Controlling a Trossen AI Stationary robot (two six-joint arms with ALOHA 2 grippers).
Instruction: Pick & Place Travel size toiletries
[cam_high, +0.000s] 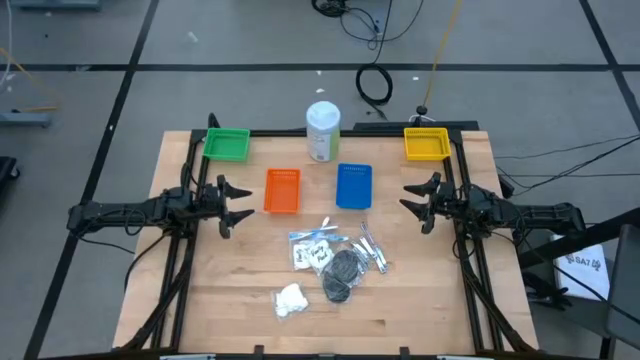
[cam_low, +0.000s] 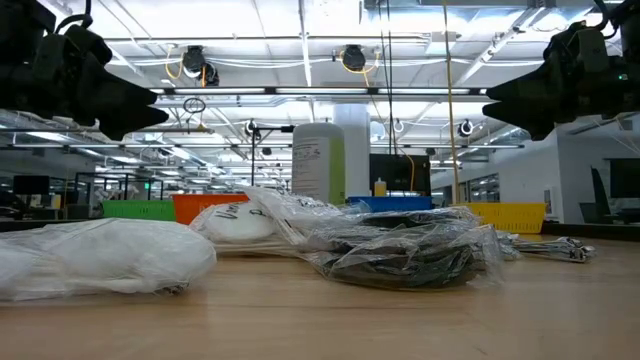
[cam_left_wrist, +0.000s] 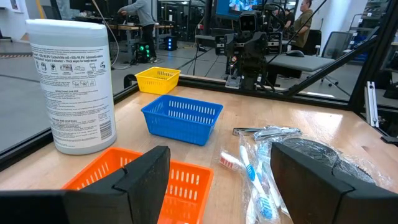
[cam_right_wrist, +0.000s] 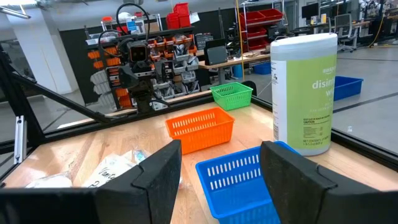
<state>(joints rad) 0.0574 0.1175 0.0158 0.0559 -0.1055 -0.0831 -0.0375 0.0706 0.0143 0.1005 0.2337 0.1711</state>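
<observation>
The travel size toiletries lie in a loose heap on the table's near middle. There are clear sachets (cam_high: 312, 246), dark grey puffs in plastic (cam_high: 342, 272), slim silvery sticks (cam_high: 372, 250) and, a little apart, a white fluffy wad (cam_high: 291, 299). All of them rest flat on the wood. My left gripper (cam_high: 243, 202) hangs open at the table's left side, level and pointing toward the middle. My right gripper (cam_high: 408, 198) hangs open at the right side, facing it. Neither is near the heap. The left wrist view shows the bagged puffs (cam_left_wrist: 323, 158) past its fingers.
Four small trays stand on the far half: green (cam_high: 226, 144), orange (cam_high: 282, 190), blue (cam_high: 354, 186) and yellow (cam_high: 426, 143). A tall white bottle with a green label (cam_high: 322, 131) stands at the far middle. Black frame rails run along both sides of the table.
</observation>
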